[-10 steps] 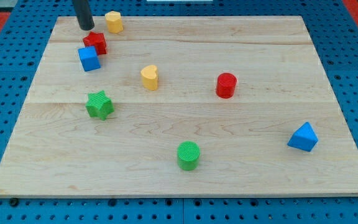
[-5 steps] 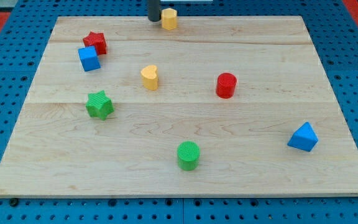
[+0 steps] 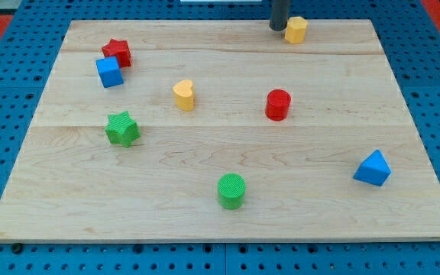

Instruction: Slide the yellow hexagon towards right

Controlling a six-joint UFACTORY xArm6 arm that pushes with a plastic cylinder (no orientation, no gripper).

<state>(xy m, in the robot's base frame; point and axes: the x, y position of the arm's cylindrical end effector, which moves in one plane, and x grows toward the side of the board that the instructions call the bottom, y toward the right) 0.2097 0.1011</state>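
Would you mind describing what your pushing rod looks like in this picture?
Only the lower stretch of my rod shows, entering from the view's top edge. It is a plain, straight, dark grey-to-black cylinder with a smooth matte surface, ending bluntly at my tip. No cables, markings or labels are visible on it. The rest of the arm is out of frame.

You see only the lowest stretch of the rod: the view's top edge cuts it off just above my tip (image 3: 279, 28), so the arm and the rest of the end effector are out of view. Just to the tip's right, the yellow hexagon (image 3: 296, 30) sits so close that you cannot tell whether they touch. Down at the view's bottom, far from the tip, the dark feet peek out under the tabletop's front edge.
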